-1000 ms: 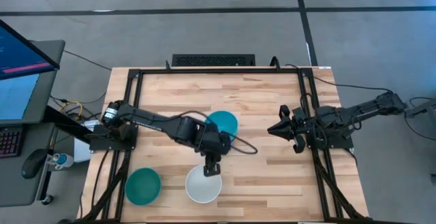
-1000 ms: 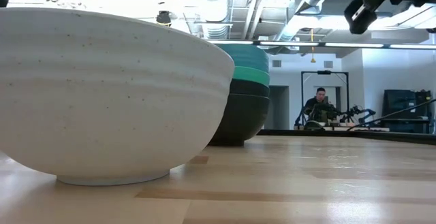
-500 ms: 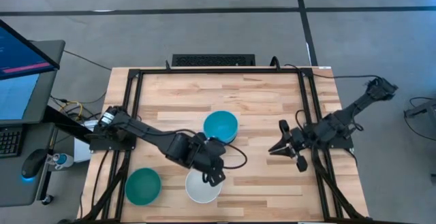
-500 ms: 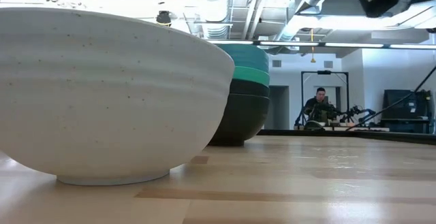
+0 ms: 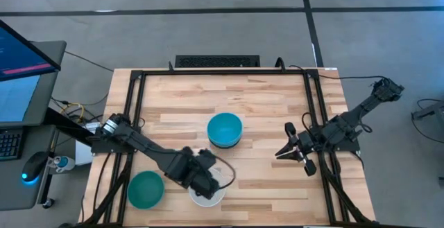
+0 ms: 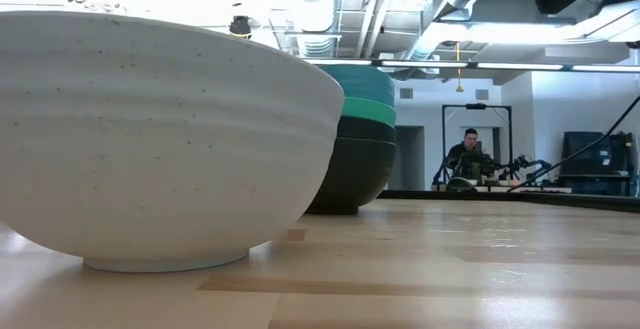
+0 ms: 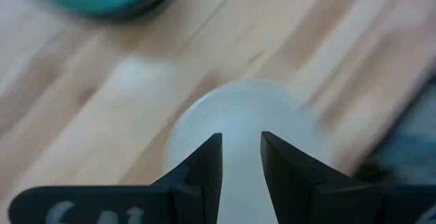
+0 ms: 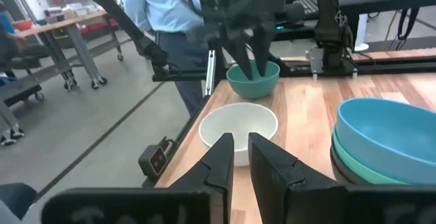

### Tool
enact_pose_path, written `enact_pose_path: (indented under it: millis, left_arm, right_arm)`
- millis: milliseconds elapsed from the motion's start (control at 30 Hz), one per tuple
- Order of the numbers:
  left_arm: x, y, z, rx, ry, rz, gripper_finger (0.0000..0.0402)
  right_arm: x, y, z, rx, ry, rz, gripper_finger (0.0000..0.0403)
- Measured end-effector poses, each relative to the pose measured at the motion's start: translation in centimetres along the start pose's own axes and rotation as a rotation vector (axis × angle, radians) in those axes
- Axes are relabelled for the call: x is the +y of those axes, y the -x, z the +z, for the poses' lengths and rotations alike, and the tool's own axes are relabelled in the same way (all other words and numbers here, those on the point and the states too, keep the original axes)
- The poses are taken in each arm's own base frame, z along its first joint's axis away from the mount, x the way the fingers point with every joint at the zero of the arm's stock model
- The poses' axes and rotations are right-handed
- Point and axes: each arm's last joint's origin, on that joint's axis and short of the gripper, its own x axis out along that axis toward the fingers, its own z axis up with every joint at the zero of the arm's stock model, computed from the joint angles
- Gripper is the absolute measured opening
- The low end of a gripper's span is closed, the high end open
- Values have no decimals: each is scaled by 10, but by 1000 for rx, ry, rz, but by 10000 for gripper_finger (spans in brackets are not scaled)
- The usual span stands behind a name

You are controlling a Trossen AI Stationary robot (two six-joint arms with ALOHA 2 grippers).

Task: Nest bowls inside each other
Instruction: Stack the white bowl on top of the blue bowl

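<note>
The left end effector [image 5: 207,183] hovers well above the white bowl [image 5: 207,192] at the near edge of the surface [image 5: 270,103], its fingers [image 7: 204,166] narrowly parted and empty. We see the teal-green bowl [image 5: 146,189] to its left, well apart, and a stack of bowls [image 5: 225,130] topped in cyan mid-surface. The right end effector [image 5: 286,150], also narrowly parted and empty, waits at the right.

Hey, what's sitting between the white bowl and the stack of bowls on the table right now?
Nothing: the high view shows only bare wood between the white bowl and the stack of bowls. The left gripper hangs over the white bowl, not in that gap.
</note>
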Motion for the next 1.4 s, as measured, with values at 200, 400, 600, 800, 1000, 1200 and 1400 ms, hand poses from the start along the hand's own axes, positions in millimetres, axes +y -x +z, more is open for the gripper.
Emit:
enact_pose_path:
  millis: [200, 400, 600, 800, 1000, 1200, 1400]
  left_arm:
    - [10, -14, -21, 53, -6, 161, 93]
    - [1, -44, -29, 88, -87, 23, 93]
    - [13, -73, -39, 146, -99, 51, 93]
    - [27, -70, -31, 131, -101, 70, 93]
    - [41, -59, -10, 87, -104, 76, 93]
    - [46, -68, 4, 104, -138, 40, 93]
    - [55, -91, 3, 158, -119, -42, 93]
  right_arm:
    - [1, 0, 6, -61, -12, 1, 68]
    - [1, 0, 9, -88, -20, 4, 68]
    - [1, 0, 9, -94, -29, 5, 68]
    - [1, 0, 9, -94, -30, 5, 68]
    - [1, 0, 9, -94, -30, 3, 68]
    - [1, 0, 8, -87, -28, 2, 68]
    - [1, 0, 8, -80, -26, 1, 68]
